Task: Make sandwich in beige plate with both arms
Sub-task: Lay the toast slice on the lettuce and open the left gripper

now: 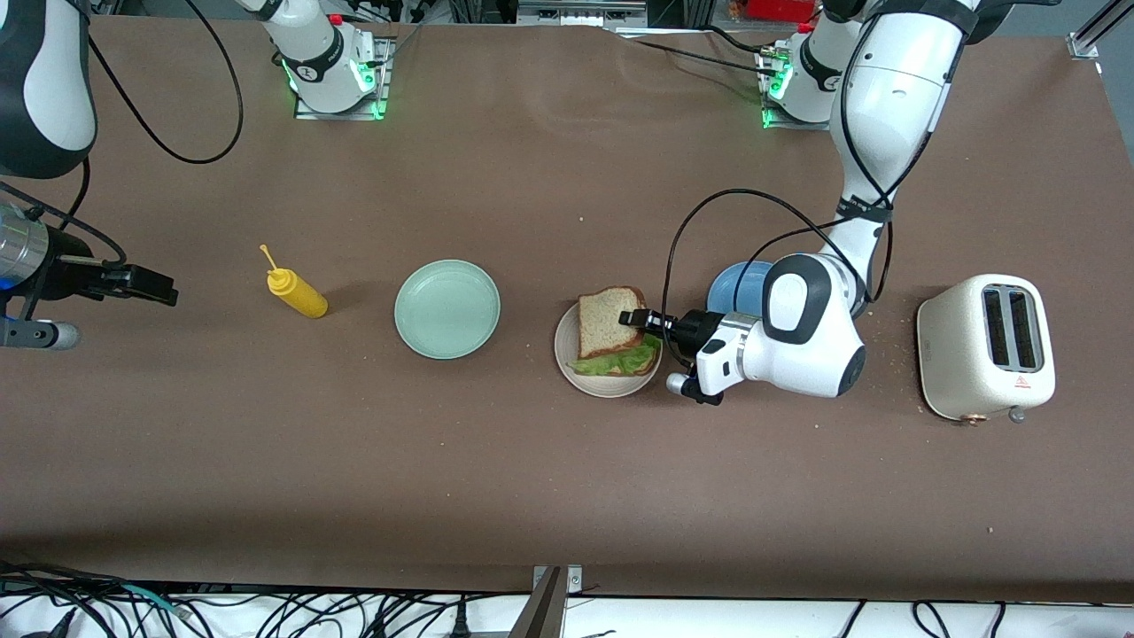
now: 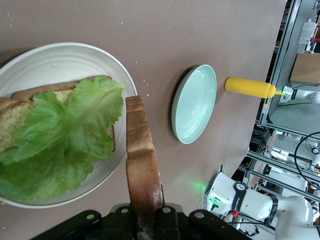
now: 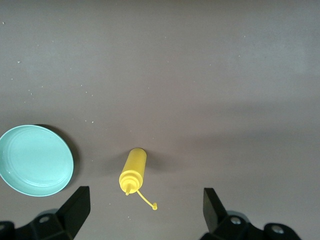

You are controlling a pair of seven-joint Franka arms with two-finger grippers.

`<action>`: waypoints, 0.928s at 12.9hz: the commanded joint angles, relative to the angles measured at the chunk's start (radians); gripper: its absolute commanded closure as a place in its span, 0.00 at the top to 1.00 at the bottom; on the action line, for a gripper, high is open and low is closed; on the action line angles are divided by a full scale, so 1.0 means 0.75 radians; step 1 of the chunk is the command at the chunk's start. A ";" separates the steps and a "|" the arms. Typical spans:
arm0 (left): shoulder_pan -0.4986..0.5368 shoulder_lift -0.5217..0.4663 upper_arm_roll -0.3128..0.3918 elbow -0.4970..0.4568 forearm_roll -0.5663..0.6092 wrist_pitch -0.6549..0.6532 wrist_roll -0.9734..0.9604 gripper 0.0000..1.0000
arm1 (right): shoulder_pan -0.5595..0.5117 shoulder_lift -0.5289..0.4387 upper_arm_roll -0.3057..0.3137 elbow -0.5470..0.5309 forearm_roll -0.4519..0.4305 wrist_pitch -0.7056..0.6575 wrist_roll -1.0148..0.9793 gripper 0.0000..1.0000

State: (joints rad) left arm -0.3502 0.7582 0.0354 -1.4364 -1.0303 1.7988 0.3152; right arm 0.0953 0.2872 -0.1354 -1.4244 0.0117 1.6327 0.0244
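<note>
**Operator:** Claw status, both arms?

**Technician:** Left claw (image 1: 640, 318) is clamped on the top bread slice (image 1: 608, 319), gripping it by one crust edge and holding it tilted over the beige plate (image 1: 564, 353). The left wrist view shows that slice (image 2: 141, 165) edge-on between the jaws. Right claw (image 1: 151, 285) hangs with its jaws apart over bare desk (image 1: 567, 496) at the right arm's end; that arm waits.

**Operator:** Where does the rest of the sandwich sit?

**Technician:** On the beige plate: the bottom slice (image 2: 30, 107) lies flat with the lettuce leaf (image 2: 60, 140) spread on top of it. The leaf reaches out to the plate's rim on the side nearer the green plate.

**Operator:** Handling properties?

**Technician:** Judged light, soft and easily crushed. Bread bends under its own weight when held by one edge, so the crust is the firmest place to grip. The lettuce is limp and loose; a dragged slice will likely shift it.

**Operator:** Clearances?

**Technician:** The blue plate (image 1: 735, 285) lies just beside the beige plate, partly under the left arm. The green plate (image 1: 447, 308) stands near, toward the right arm's end, with the mustard bottle (image 1: 299, 293) beside it. The toaster (image 1: 986, 346) sits well apart, at the left arm's end. Open desk lies nearer the front camera.
</note>
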 commanded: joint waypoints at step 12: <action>-0.004 0.061 0.030 -0.040 -0.033 0.021 0.011 1.00 | -0.008 -0.033 0.009 -0.040 -0.016 0.026 -0.004 1.00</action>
State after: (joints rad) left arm -0.3511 0.8055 0.0469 -1.4646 -1.0303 1.8100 0.3158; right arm 0.0918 0.2872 -0.1366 -1.4248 0.0117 1.6380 0.0244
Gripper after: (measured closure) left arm 0.410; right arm 0.000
